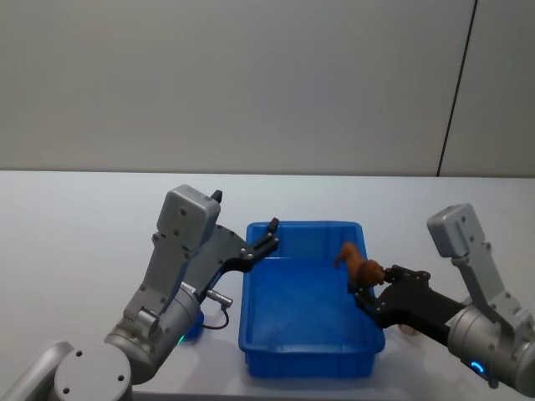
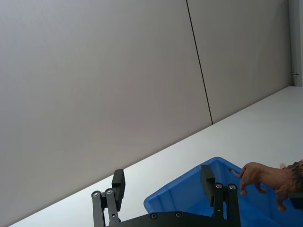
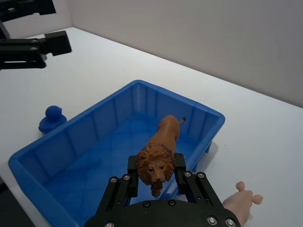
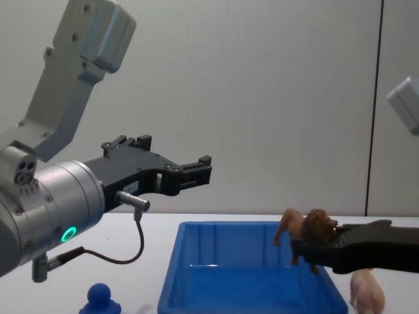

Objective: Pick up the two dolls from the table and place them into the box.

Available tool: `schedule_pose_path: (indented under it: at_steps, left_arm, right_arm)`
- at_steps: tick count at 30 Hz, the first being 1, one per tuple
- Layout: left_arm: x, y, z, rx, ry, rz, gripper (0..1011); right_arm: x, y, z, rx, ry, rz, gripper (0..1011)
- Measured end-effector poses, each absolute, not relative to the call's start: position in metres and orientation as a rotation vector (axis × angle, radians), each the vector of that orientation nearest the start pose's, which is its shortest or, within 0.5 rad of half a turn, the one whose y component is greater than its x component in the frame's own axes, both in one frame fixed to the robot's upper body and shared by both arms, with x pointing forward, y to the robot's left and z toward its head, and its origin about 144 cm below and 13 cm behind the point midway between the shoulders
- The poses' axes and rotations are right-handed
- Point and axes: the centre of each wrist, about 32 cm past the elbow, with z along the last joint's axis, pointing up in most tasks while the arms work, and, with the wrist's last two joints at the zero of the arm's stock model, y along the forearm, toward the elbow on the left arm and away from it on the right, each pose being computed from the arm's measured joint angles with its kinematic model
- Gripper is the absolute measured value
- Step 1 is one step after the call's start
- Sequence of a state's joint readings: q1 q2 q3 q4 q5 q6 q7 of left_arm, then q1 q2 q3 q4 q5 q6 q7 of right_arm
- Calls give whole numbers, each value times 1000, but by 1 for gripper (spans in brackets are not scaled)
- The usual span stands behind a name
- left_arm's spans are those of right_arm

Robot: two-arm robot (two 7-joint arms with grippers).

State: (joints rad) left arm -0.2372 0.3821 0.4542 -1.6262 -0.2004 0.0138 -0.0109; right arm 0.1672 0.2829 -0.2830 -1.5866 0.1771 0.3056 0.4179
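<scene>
Three small toy figures share the scene with a blue bin (image 1: 305, 361) that stands on the white table (image 1: 84, 217) close to its near edge. The right gripper (image 3: 156, 165) pinches a brown lion (image 3: 161, 151) by the mane and shoulders, one finger on each flank, and holds it in the air over the bin's right wall with its hindquarters and tail pointing out across the interior. The bin's floor looks bare. A blue round-headed figure (image 3: 51, 119) stands on the table just beside the bin's left wall, toward the near edge, apart from both grippers. A pink pig (image 4: 365, 291) stands on the table just beside the bin's right wall, below the right arm. The left gripper (image 4: 204, 170) hangs above the bin's far left corner with its fingers spread and nothing between them. As a judgement, the lion is in the placing step and needs only to be let go over the bin's floor. All three figures look like light, stiff moulded plastic with a smooth, somewhat slippery surface, unlikely to deform or break under a firm pinch. The blue figure seems best taken across its narrower neck or body, since the round head may squirt out of flat fingers. The pig seems best taken across the flanks, as the lion is.
</scene>
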Motion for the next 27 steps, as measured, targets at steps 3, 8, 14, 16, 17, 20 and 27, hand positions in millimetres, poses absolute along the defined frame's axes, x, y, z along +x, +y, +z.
schedule_pose_path:
  at_steps: [3,8,14,16,17,20,27]
  left_arm:
    - [492,198,1204,61,-268,1124,1001]
    - [492,198,1204,61,-268,1124,1001]
    - [492,198,1204,61,-268,1124,1001]
    - [492,198,1204,61,-268,1124,1001]
    - [492,198,1204,61,-268,1124,1001]
    - [492,198,1204,61,-268,1124,1001]
    - [492,198,1204,61,-268,1124,1001]
  right_arm:
    - [492,-220,1188,-243,68,-889,429]
    - [490,-218,1188,-241,64,-877,545]
    - [490,-214,1187,-248,59,-881,710]
    - [489,-213,1187,-248,58,-884,792]
    - [489,-213,1187,-249,57,-889,832]
    - [489,-213,1187,-250,58,-901,916]
    - [489,-215,1187,-249,57,-948,1001]
